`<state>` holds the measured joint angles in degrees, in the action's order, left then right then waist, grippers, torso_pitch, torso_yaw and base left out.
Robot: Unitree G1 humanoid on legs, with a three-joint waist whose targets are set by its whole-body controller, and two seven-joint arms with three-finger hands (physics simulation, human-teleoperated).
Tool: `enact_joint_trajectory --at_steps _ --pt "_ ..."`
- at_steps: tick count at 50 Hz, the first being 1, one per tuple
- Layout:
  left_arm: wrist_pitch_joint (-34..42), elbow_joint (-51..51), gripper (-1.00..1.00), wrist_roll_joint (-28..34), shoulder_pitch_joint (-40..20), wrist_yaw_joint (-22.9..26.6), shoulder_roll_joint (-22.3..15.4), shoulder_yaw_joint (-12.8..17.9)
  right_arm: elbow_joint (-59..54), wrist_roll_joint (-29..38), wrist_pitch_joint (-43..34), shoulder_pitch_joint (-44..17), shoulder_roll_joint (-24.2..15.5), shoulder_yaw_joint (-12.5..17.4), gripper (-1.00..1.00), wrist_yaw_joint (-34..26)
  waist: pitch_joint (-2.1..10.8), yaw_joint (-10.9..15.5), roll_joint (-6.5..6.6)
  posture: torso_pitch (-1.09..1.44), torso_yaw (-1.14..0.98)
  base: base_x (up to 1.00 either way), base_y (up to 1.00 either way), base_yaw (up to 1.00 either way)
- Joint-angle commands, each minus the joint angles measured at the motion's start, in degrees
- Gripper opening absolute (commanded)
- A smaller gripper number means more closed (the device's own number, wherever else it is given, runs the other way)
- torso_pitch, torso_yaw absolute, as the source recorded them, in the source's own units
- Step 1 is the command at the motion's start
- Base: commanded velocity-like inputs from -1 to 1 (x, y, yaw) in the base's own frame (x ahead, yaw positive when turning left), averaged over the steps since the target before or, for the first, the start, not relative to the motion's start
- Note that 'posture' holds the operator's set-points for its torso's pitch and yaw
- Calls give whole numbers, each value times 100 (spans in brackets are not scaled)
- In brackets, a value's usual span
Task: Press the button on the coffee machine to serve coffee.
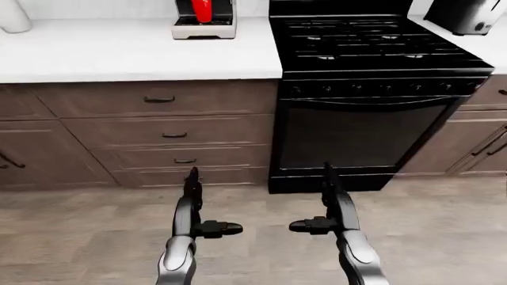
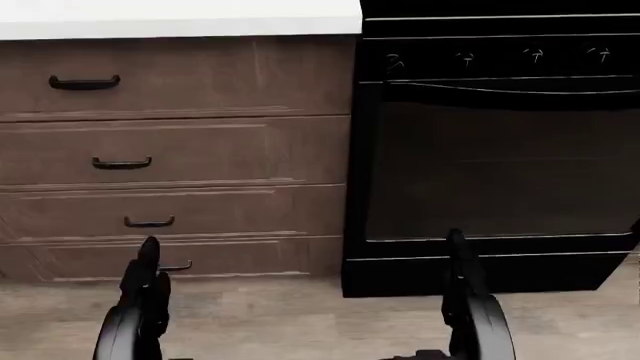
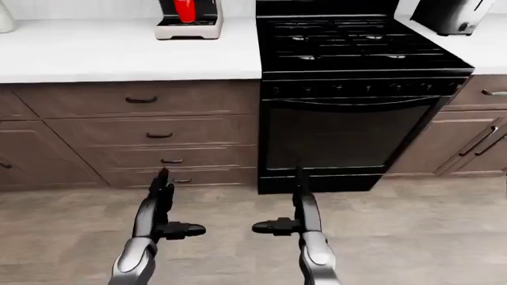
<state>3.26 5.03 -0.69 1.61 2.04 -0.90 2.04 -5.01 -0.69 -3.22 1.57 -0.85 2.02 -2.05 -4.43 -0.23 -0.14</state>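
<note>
The coffee machine (image 1: 204, 24) stands at the top of the left-eye view on the white counter (image 1: 119, 53), just left of the stove; only its base and lower body show. A red cup (image 1: 202, 9) sits on its drip tray. Its button is out of the picture. My left hand (image 1: 207, 202) and right hand (image 1: 313, 199) hang low over the floor, far below the counter and apart from the machine. Both are open, fingers straight and thumbs pointing inward, with nothing held.
A black gas stove with oven (image 1: 372, 89) fills the right half. Brown drawers (image 1: 162, 133) run under the counter. A silver toaster (image 1: 471, 15) stands on the counter right of the stove, and a white vessel (image 1: 12, 15) at the top left. Wood-look floor (image 1: 444, 237) lies below.
</note>
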Motion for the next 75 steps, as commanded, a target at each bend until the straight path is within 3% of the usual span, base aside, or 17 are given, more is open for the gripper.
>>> enact_joint_trajectory --at_steps 1,3,4,5,7,8,18,23,34,40,48,54,62,67,68,70,75 --pt "-344 -471 100 -45 -168 17 -15 12 433 -22 372 -157 -33 21 100 -15 5 -12 -45 0 0 0 0 0" --pt "-325 -479 100 -52 -178 17 -16 16 421 -3 371 -163 -39 24 100 -14 354 40 -4 0 0 0 0 0" --pt "-344 -455 100 -59 -186 19 -15 20 404 -1 374 -167 -40 26 100 -18 296 38 -7 0 0 0 0 0" --pt "-308 -508 100 -58 -172 11 -11 14 419 5 366 -166 -40 22 100 -21 95 36 -39 0 0 0 0 0" --pt "-342 -459 100 -65 -187 15 -14 21 369 13 400 -174 -44 26 100 -29 397 39 -45 0 0 0 0 0" --pt "-335 -457 100 -73 -195 15 -15 25 455 26 340 -152 -41 15 100 -22 426 41 -45 0 0 0 0 0" --pt "90 -819 100 -203 -329 -49 -82 196 767 108 87 -148 -26 -4 100 4 482 44 -24 0 0 0 0 0" --pt "1090 -1451 100 -372 -824 -49 -312 454 1729 101 -1138 -513 -92 83 100 104 531 50 -11 0 0 0 0 0" --pt "2577 -1738 100 -370 -2310 37 -1003 859 2520 8 -3299 -2371 -576 367 100 234 535 50 21 0 0 0 0 0" --pt "3250 -1548 100 -636 -3248 -55 -1436 1107 2446 -176 -4079 -3497 -973 646 100 84 472 42 23 0 0 0 0 0" --pt "4080 -1805 100 -1103 -3811 -280 -1907 1379 2459 -632 -4848 -4490 -1447 897 100 316 423 36 39 0 0 0 0 0" --pt "4601 -2215 100 -1404 -4015 -393 -2293 1550 3118 -1008 -5665 -4897 -1760 1063 100 449 366 47 54 0 0 0 0 0" --pt "5072 -2617 100 -1720 -4161 -578 -2527 1685 3614 -1744 -6350 -5321 -1991 1435 100 856 311 54 48 0 0 0 0 0" --pt "5248 -2783 100 -1877 -4223 -659 -2573 1693 3645 -2125 -6312 -5348 -2094 1403 100 1116 289 61 53 0 0 0 0 0" --pt "5221 -2767 100 -1890 -4220 -661 -2569 1687 3627 -2179 -6289 -5346 -2117 1419 100 1140 413 44 74 0 0 8 2 0" --pt "5258 -2795 100 -1926 -4231 -685 -2575 1677 3650 -2314 -6346 -5391 -2173 1460 100 1221 320 34 68 0 0 11 4 0" --pt "5215 -2777 100 -1941 -4209 -694 -2588 1662 3626 -2481 -6251 -5331 -2236 1422 100 1327 284 12 87 0 0 12 4 0"
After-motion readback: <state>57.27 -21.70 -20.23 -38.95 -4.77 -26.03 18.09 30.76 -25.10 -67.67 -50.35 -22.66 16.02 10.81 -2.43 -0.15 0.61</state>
